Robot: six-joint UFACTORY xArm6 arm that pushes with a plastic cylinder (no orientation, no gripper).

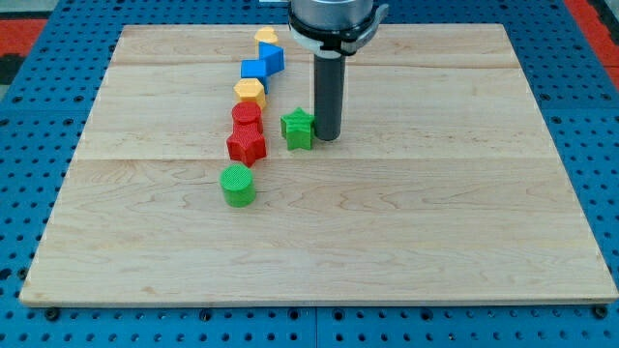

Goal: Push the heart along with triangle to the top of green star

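In the single camera view, the arm's grey housing (331, 21) was cut off by the frame's top edge, so only its lower collar and the dark rod showed, and it hid part of the board behind it. My tip (326, 138) rested on the wood just to the right of the green star (299, 128), touching it or very nearly so; the rod has no jaws, so there was nothing to call apart or together. The blocks ran in a slanting chain in the upper middle of the frame. At its top sat a yellow block (266, 38) (its outline was too small to name with confidence, though it may be the heart), with a blue block (262, 64) of angular, wedge-like form just below and touching it. Further down came a yellow hexagonal block (250, 93), then a red rounded block (246, 115) pressed against a red star (246, 146), which stood just left of the green star with a narrow gap. A green cylinder (237, 185) stood alone below. All had plain, solid-coloured faces. The wooden board (435, 222) was pale, made of joined planks with visible grain, and lay on a blue gridded surface (29, 193), with red showing at the upper corners.
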